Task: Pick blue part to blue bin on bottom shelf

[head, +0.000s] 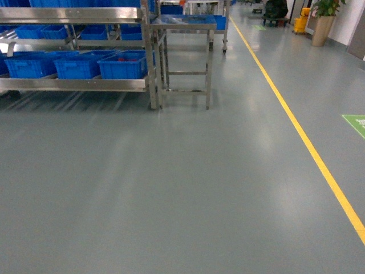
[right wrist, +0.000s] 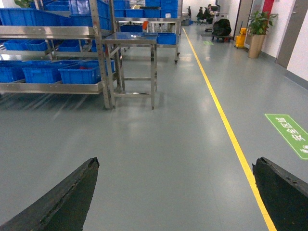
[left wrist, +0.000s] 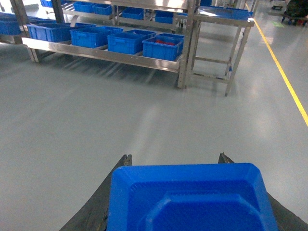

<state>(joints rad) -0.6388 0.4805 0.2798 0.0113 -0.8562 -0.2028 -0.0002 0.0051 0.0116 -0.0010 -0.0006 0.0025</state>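
The blue part, a moulded blue plastic piece with bevelled corners, fills the bottom of the left wrist view. My left gripper is shut on it, a black finger showing at each side. My right gripper is open with only grey floor between its fingers. Neither gripper shows in the head view. The bottom shelf is a steel rack level some way ahead on the left. Several blue bins stand in a row on it. The rightmost one holds something red.
A small steel table stands against the rack's right end. A yellow floor line runs along the right, with a green floor sign beyond it. A potted plant and a yellow bucket stand far back. Upper rack levels carry more blue bins.
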